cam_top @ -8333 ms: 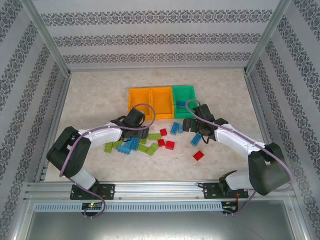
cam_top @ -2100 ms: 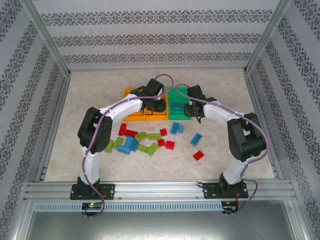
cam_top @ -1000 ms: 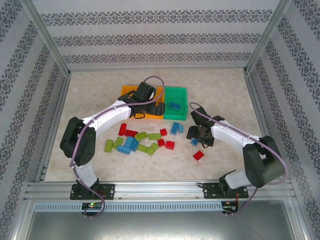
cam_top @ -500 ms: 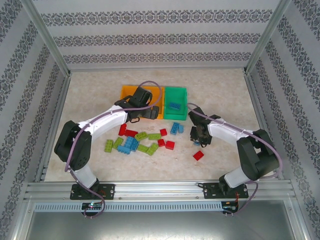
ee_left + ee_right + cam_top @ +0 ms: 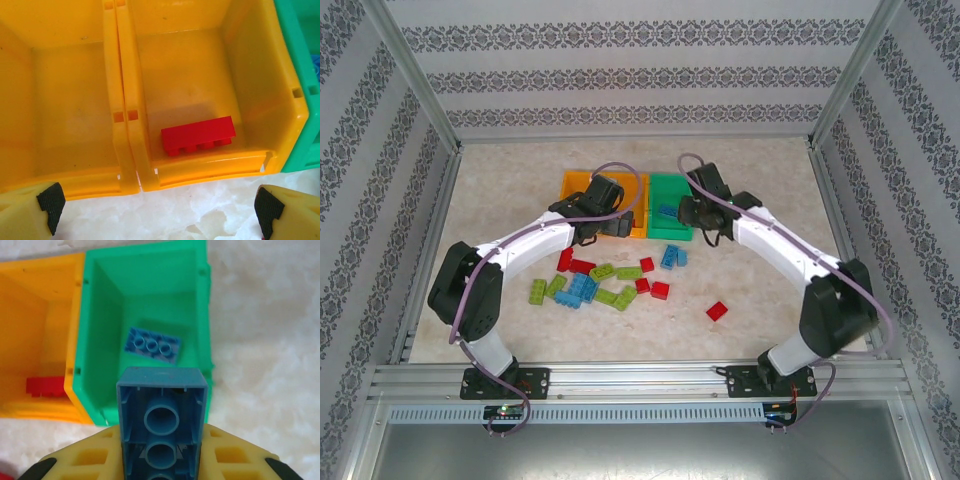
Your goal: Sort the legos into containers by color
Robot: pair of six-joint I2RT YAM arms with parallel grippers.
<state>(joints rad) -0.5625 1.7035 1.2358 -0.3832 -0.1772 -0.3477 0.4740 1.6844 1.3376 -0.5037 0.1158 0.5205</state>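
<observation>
My right gripper (image 5: 161, 462) is shut on a blue lego (image 5: 161, 422), hollow underside toward the camera, at the near rim of the green container (image 5: 145, 285). Another blue lego (image 5: 152, 345) lies inside that bin. My left gripper (image 5: 159, 210) is open and empty over the table, just in front of two orange containers (image 5: 122, 100). A red lego (image 5: 198, 135) lies in the orange bin next to the green one. From above, the right gripper (image 5: 688, 213) is at the green container (image 5: 660, 178) and the left gripper (image 5: 607, 226) at the orange ones (image 5: 572, 183).
Loose legos lie on the table in front of the bins: red ones (image 5: 582, 266), lime green ones (image 5: 602, 271), a blue cluster (image 5: 582, 288), a blue pair (image 5: 672, 256) and single red bricks (image 5: 660, 290) (image 5: 717, 311). Patterned walls enclose the table.
The right gripper shut on a blue lego on the table, lifted it and carried it back to the green container. The left gripper drew back slightly from the orange bins.
</observation>
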